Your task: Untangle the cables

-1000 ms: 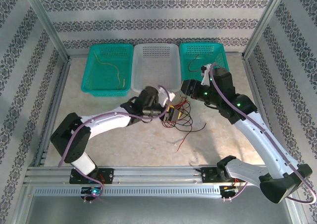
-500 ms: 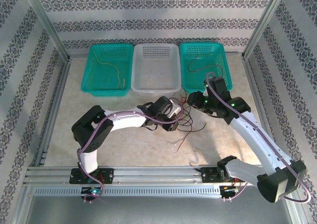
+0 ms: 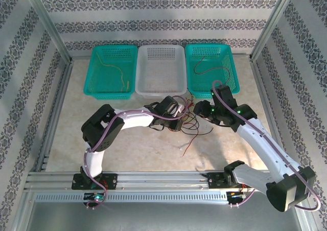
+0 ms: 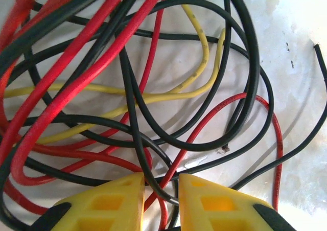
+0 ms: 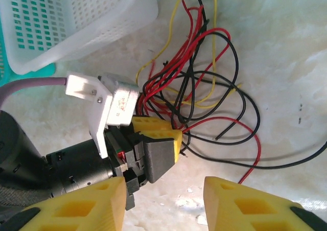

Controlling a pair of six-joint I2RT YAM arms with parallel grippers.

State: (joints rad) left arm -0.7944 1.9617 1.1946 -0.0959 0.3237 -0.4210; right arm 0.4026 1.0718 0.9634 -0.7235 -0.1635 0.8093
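cables [image 3: 190,122] lie tangled on the pale mottled table [image 3: 143,149], patterned walls around.

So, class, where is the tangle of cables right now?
In the top view the cables lie mid-table, just in front of the white basket, between the left gripper and the right gripper.

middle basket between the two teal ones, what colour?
White; the middle basket shows best in the top external view.
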